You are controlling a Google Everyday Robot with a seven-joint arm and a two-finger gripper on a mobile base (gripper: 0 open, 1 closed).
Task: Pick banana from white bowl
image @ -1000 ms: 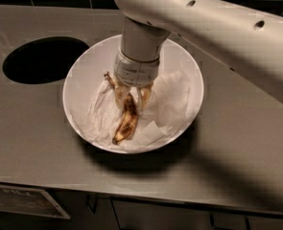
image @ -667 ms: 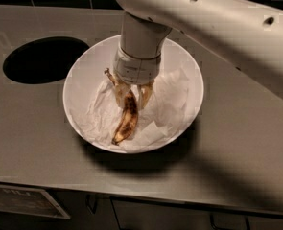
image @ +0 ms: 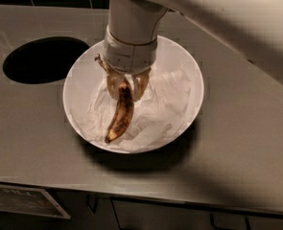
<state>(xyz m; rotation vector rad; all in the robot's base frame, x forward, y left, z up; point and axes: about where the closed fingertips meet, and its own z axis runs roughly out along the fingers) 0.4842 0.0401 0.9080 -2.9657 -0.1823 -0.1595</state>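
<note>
The banana (image: 121, 115), yellow with heavy brown blotches, hangs over the left half of the white bowl (image: 191, 67). Its upper end sits between the pale yellow fingers (image: 113, 83) of my gripper (image: 127, 86), and its thin dark stem sticks out to the upper left. The gripper points straight down over the bowl and is shut on the banana. The lower tip of the banana is close above the crumpled white paper (image: 165, 104) that lines the bowl. The wrist hides the back of the bowl.
The bowl stands on a grey metal counter (image: 246, 138). A dark oval hole (image: 42, 59) is cut into the counter just left of the bowl. The counter's front edge runs along the bottom, with dark cabinets below.
The gripper has risen towards the camera with the banana in it. The banana now hangs straighter, and its lower end has lifted off the paper.
</note>
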